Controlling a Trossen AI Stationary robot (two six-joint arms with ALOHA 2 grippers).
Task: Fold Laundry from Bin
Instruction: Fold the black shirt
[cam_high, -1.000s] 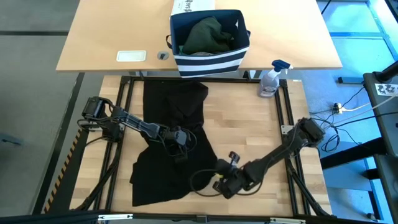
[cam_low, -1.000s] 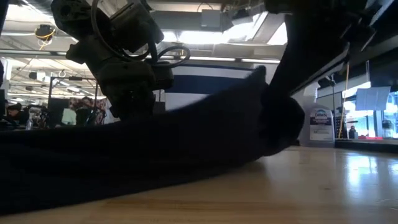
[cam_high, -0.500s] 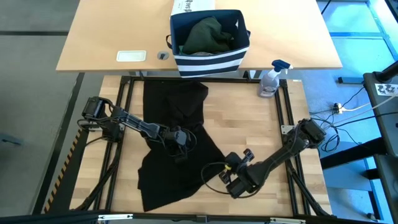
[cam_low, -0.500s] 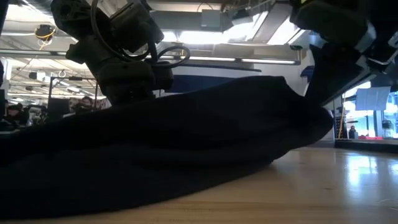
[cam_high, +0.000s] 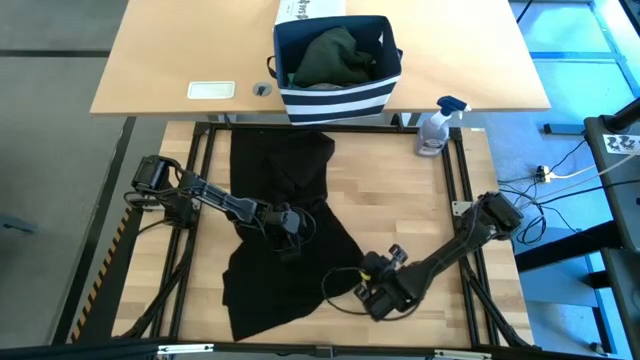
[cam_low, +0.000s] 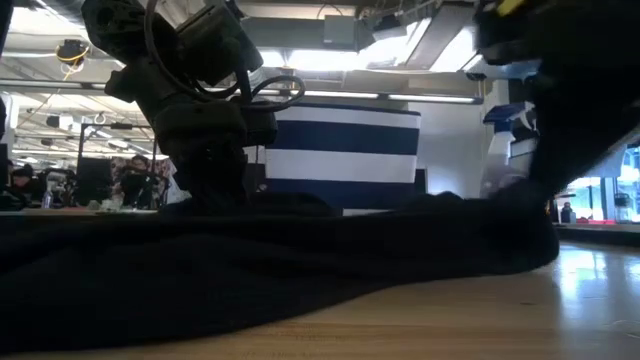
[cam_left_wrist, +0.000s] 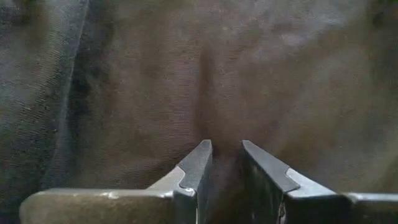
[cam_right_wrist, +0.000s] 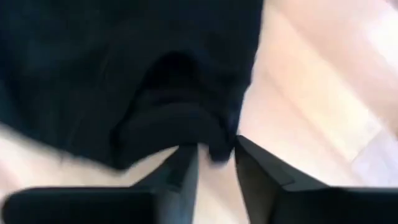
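Note:
A black garment (cam_high: 285, 240) lies spread on the wooden table from its far edge toward the near edge. It fills the left wrist view (cam_left_wrist: 186, 74) and shows as a low dark mass in the low view (cam_low: 250, 270). My left gripper (cam_high: 290, 228) (cam_left_wrist: 225, 148) is shut on its middle. My right gripper (cam_high: 368, 292) (cam_right_wrist: 216, 146) stands open at the garment's near right edge, with a bunched bit of hem (cam_right_wrist: 214, 149) at its fingertips. The striped navy bin (cam_high: 338, 95) (cam_low: 345, 150) stands on the far table and holds a dark green garment (cam_high: 335, 55). My left gripper pinches a small ridge of the black cloth (cam_left_wrist: 222, 127) between its two fingers, near the garment's middle. The fingers slant down onto it from the table's left. The cloth around the ridge lies flat on the table. My right gripper stands astride the bunched hem; whether it touches it I cannot tell.
A spray bottle (cam_high: 435, 130) (cam_low: 510, 150) stands at the table's far right corner. A white printed box (cam_high: 310, 10) sits behind the bin, and a small white object (cam_high: 211, 90) lies on the far table's left. Bare wood (cam_high: 410, 200) lies right of the garment.
My right gripper has moved toward the table's right edge and tipped, drawing the garment's near part with it. The near left corner has slid rightward. The cloth hump it held raised in the low view has sunk flat, uncovering the bin behind.

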